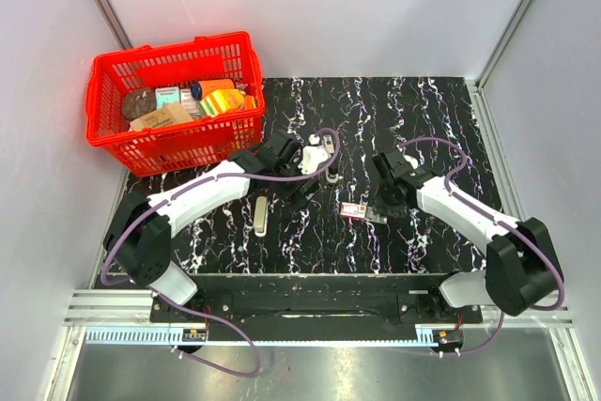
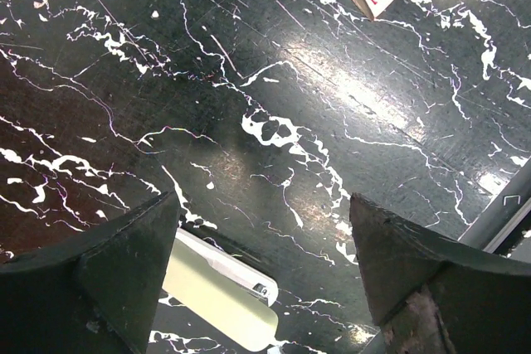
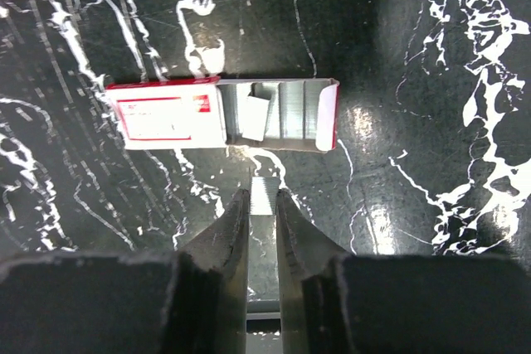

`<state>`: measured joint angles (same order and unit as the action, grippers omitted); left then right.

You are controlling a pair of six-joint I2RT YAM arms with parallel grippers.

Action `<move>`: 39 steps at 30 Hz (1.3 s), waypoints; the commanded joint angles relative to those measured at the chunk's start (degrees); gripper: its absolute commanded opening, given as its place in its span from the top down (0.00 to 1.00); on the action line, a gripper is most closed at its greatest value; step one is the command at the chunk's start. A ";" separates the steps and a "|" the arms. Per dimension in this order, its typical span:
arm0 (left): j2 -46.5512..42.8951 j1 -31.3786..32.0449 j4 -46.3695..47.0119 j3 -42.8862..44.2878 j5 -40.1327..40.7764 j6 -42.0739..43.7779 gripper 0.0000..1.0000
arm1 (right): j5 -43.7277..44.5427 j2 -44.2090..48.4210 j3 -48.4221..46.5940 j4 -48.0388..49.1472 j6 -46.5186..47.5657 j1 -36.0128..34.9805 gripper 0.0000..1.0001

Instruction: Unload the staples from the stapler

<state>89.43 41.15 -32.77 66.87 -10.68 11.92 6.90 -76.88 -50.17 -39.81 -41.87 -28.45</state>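
The stapler (image 1: 260,215), a small cream bar, lies on the black marbled table left of centre. In the left wrist view the stapler (image 2: 220,292) shows at the bottom, one end hidden behind my left finger. My left gripper (image 2: 264,201) hangs open above bare table to the right of the stapler (image 1: 310,185), with nothing between its fingers. My right gripper (image 3: 263,195) is shut on a short silver strip of staples (image 3: 264,186), just in front of the red-and-white box (image 3: 220,113). The box's tray is slid out and holds more staple strips (image 3: 286,109). From above, the right gripper (image 1: 380,202) sits beside that box (image 1: 360,211).
A red plastic basket (image 1: 188,143) filled with several packaged goods stands at the back left. Grey walls enclose the table on three sides. The arm bases and a metal rail (image 1: 310,312) run along the near edge.
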 commanded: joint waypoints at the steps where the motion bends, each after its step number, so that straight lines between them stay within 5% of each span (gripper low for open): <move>1: -1.80 1.04 1.40 -0.25 2.85 2.22 0.13 | 4.18 -2.65 -1.24 -1.23 -0.23 -0.21 0.93; 39: -2.42 3.86 0.61 0.98 5.23 2.40 0.17 | 6.55 -10.22 -3.44 -0.35 1.70 -0.21 0.86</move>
<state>89.43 44.75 -33.01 66.87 -6.59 13.63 11.42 -86.54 -51.44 -40.32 -40.73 -28.45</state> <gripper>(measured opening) 0.833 0.198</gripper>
